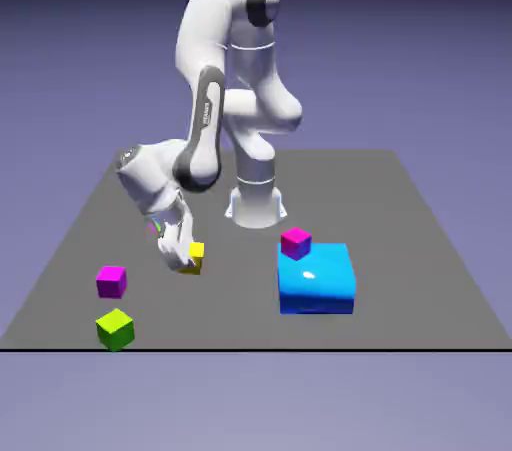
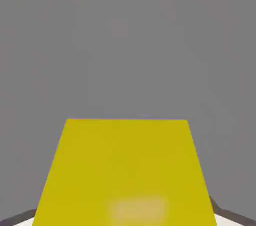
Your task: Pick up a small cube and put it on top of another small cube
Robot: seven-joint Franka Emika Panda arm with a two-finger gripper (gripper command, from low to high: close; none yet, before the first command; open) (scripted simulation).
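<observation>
Robot arm gripping a yellow cube.
The pincer [image 1: 187,257] is clamped on the yellow cube [image 1: 195,256] low over the grey desk [image 1: 400,239], near a magenta cube [image 1: 111,281].

You see the tool [image 1: 183,257] low over the table [image 1: 420,269], closed on the yellow cube [image 1: 195,255], with a magenta cube [image 1: 111,281] and lime-green cube [image 1: 115,328] at the exterior view's left, another magenta cube [image 1: 295,242] atop the blue block [image 1: 317,281].

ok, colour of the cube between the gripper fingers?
Plain yellow cube; clearest in the hand view, where it fills the lower frame.
</observation>
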